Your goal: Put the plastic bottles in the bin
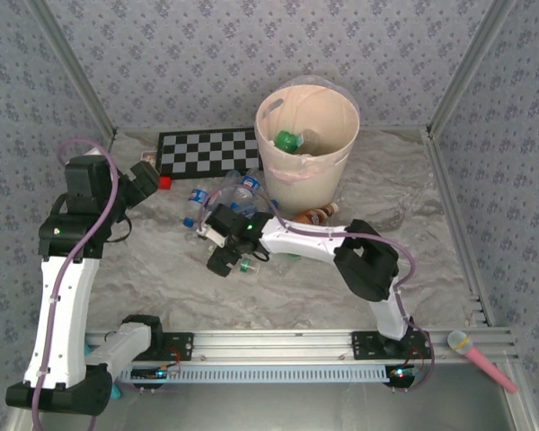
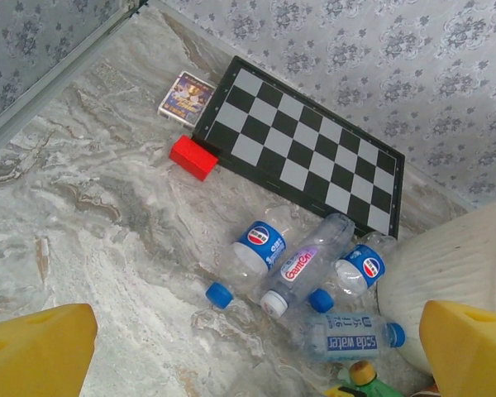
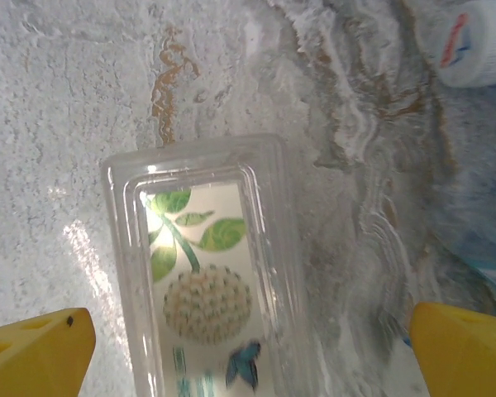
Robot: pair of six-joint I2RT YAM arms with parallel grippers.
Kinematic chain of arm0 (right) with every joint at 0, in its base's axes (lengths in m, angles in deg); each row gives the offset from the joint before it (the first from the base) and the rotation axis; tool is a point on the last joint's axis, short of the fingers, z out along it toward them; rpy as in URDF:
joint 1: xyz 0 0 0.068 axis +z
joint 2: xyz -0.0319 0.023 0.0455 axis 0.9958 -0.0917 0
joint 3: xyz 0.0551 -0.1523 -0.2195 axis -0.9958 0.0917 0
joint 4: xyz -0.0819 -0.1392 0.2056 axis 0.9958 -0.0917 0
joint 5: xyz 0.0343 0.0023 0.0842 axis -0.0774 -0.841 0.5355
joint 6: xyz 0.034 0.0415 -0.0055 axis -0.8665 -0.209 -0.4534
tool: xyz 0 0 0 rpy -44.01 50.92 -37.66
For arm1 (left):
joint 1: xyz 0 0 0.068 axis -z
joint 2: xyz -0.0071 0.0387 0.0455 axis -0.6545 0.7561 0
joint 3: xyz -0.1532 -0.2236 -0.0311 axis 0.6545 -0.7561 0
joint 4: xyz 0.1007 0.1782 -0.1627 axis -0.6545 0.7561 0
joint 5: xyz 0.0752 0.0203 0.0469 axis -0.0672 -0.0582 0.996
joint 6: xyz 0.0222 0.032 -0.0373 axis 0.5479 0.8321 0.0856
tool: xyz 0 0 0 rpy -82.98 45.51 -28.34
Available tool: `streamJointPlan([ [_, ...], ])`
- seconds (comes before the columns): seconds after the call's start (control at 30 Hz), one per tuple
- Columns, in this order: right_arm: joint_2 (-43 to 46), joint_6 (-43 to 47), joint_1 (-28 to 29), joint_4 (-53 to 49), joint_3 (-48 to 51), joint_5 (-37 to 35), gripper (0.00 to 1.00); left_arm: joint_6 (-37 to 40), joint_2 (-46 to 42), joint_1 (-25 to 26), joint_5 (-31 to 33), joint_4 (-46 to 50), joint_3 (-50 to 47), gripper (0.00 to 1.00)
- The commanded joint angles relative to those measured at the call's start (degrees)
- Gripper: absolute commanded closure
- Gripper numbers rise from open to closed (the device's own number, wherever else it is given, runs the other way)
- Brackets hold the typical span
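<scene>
From above, the bin (image 1: pixel 328 175) already holds one green bottle (image 1: pixel 287 141), perhaps more; glare at its rim makes that hard to tell. Several plastic bottles (image 1: pixel 242 190) lie on the counter (image 1: pixel 162 278) at its foot, so I judge most of the work is left.

At my left wrist, the left end effector (image 2: pixel 248 356) gapes wide and empty above the blue-capped bottles (image 2: pixel 302 265).

At my right wrist, the right end effector (image 3: pixel 248 347) is spread wide, straddling a clear leaf-labelled bottle (image 3: pixel 202 289) without gripping it.

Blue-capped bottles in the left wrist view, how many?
3: first Pepsi bottle nearest the red block; second Pepsi bottle beside the bin; soda water bottle nearest the camera. Others may be hidden.
</scene>
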Motion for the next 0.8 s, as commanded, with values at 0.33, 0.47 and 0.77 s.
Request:
streamJointPlan([
  [0.33,-6.2,1.82,-0.17,-1.16,-3.63,2.61,0.17,2.44,-1.34,-1.69,0.63,2.54,1.39,0.0],
  [0.47,-5.42,1.82,-0.21,-1.08,-3.71,2.33,0.34,2.86,-1.6,-1.83,0.74,2.58,1.3,0.0],
  [0.77,1.8,0.03,-0.45,-2.52,-4.65,0.07,0.4,2.73,-1.35,-2.0,0.25,1.68,0.93,0.0],
])
